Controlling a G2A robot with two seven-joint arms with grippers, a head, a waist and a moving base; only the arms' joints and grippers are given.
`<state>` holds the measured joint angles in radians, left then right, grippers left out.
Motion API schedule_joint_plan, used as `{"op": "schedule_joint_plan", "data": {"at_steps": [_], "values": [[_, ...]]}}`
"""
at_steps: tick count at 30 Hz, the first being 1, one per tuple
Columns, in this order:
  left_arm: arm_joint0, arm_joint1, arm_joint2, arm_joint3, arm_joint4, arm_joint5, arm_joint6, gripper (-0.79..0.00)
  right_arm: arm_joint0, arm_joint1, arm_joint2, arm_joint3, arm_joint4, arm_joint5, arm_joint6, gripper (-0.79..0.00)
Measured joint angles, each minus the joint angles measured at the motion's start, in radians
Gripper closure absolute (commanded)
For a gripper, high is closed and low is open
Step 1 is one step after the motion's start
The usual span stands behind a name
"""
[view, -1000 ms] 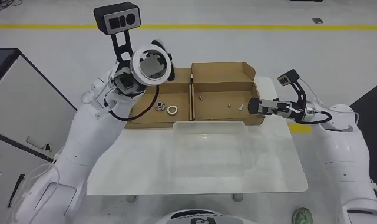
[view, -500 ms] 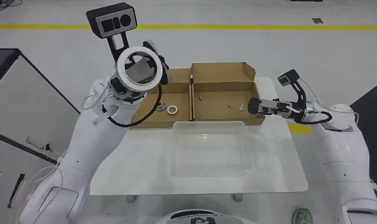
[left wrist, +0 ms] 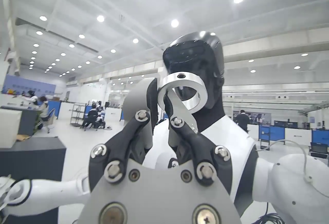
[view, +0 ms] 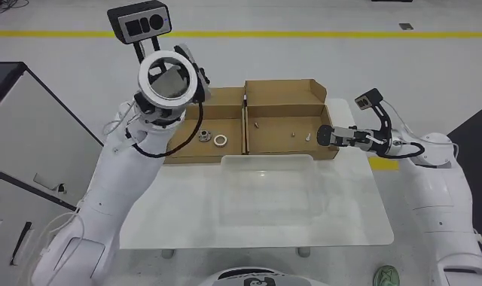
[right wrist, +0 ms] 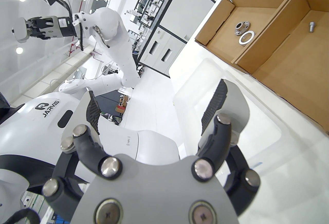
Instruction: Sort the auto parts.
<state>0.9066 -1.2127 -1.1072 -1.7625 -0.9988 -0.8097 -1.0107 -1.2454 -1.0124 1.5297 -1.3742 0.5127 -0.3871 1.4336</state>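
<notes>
Bright metal ring (left wrist: 199, 100), raised well off the table, up in front of the robot's head. Left gripper (left wrist: 160, 103) closed on its wall: one finger through the bore, one outside. Judged stiff, weighty for its size and slick; a firm pinch on the wall suits it. Right gripper (right wrist: 156, 99) wide open, empty, near the cardboard boxes (view: 285, 90).
</notes>
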Motion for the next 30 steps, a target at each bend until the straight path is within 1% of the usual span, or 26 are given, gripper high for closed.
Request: {"op": "schedule_joint_plan", "data": {"at_steps": [5,11,14,17,19,24,30], "values": [[0.005,0.004,-0.027,0.010,0.151,0.023,-0.012,0.000,0.000,0.000,0.000,0.000,0.000,0.000,0.000,-0.785],[0.015,0.000,-0.032,-0.008,0.178,0.033,0.007,0.000,0.000,0.000,0.000,0.000,0.000,0.000,0.000,-0.785],[0.021,-0.004,-0.026,-0.018,0.138,0.027,0.019,0.000,0.000,0.000,0.000,0.000,0.000,0.000,0.000,-0.785],[0.029,-0.012,-0.013,-0.028,0.037,0.010,0.030,0.000,0.000,0.000,0.000,0.000,0.000,0.000,0.000,-0.785],[0.030,-0.017,-0.007,-0.027,-0.030,0.002,0.022,0.000,0.000,0.000,0.000,0.000,0.000,0.000,0.000,-0.785],[0.029,-0.027,-0.003,-0.019,-0.116,0.002,-0.003,0.000,0.000,0.000,0.000,0.000,0.000,0.000,0.000,-0.785],[0.028,-0.028,-0.005,-0.016,-0.117,0.010,-0.010,0.000,0.000,0.000,0.000,0.000,0.000,0.000,0.000,-0.785]]}}
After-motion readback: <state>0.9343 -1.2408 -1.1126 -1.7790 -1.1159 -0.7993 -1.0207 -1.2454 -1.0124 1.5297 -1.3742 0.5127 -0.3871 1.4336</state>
